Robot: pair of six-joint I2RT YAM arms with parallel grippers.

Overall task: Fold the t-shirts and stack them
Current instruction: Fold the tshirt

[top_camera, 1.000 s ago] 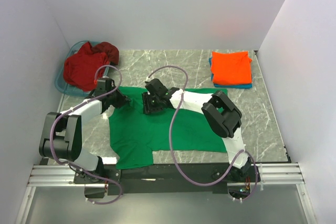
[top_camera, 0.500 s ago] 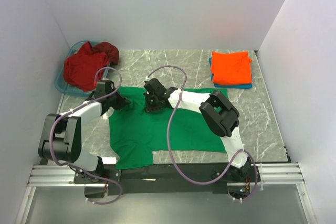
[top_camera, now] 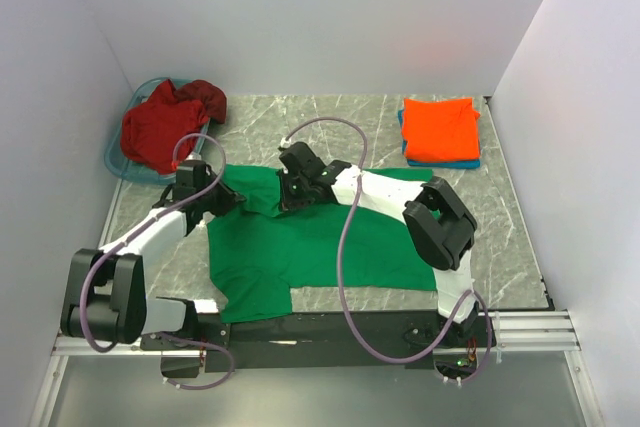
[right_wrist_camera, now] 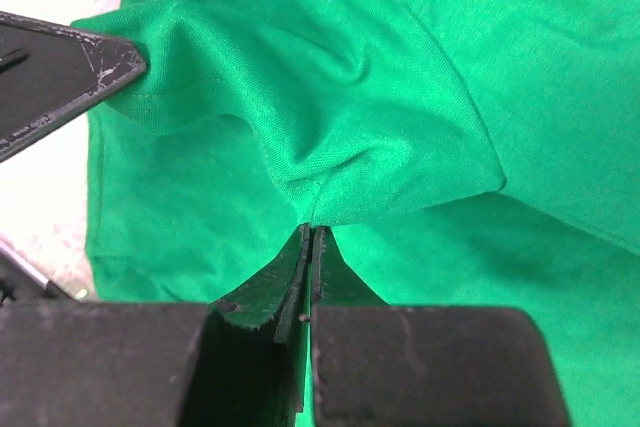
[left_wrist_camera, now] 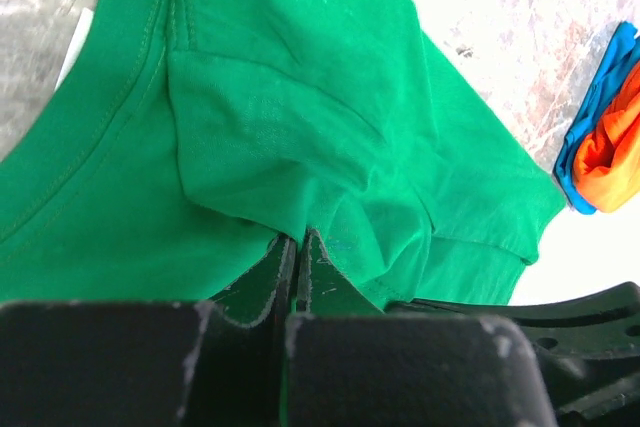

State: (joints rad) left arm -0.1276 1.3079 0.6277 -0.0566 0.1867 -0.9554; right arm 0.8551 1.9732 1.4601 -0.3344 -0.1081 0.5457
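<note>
Light blue basket point(top_camera: 113, 161) with the dark red tee point(top_camera: 160, 132) is noted at 10 o'clock on the bench point(top_camera: 500, 237). The orange tee point(top_camera: 440, 127) is folded on the blue tee point(top_camera: 462, 162) at 2 o'clock. That stack is well apart from the arms. The green tee point(top_camera: 320, 247) is spread at centre, its 12 o'clock edge bunched. There the left claw point(left_wrist_camera: 298, 237) and right claw point(right_wrist_camera: 310, 232) are each clamped on a pinched fold.

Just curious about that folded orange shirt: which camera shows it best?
Top external: the orange t-shirt lies whole, folded atop the blue t-shirt. Left wrist catches only a corner; right wrist shows none.
</note>
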